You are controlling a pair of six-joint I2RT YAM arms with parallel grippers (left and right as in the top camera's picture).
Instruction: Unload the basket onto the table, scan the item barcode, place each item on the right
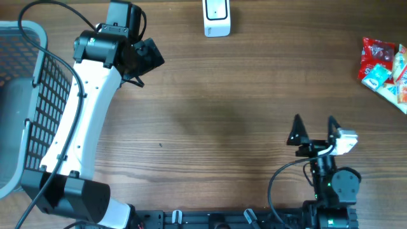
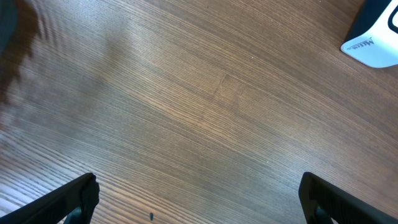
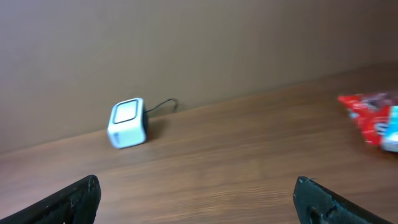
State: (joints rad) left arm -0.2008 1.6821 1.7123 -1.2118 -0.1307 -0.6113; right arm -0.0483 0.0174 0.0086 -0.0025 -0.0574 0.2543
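Wood-grain table [image 1: 210, 127] lay mostly bare, and the packets [image 1: 380, 67], the likely item to scan, sat in a small overlapping pile at its far right, partly cut off by the overhead view's edge. No barcode showed on them from any view, so the printed side could not be told. The right gripper [image 1: 314, 121] hung nearest to them yet well apart, its jaws spread wide and holding nothing. Well apart from the pile, at the far middle of the table, stood the scanner [image 1: 217, 18], its window facing toward me. The left gripper [image 1: 147, 58] hovered near the scanner, also spread wide and empty, with the basket [image 1: 25, 95] at the left edge. The main risk seemed to be the pile itself: a pinch into overlapping, slippery wrappers might lift two at once, or nudge them off the table. A flat packet might also fold or slide out on the way over. Presented with the wrong face to the window, it would not read, and a low pass could knock the light scanner askew.
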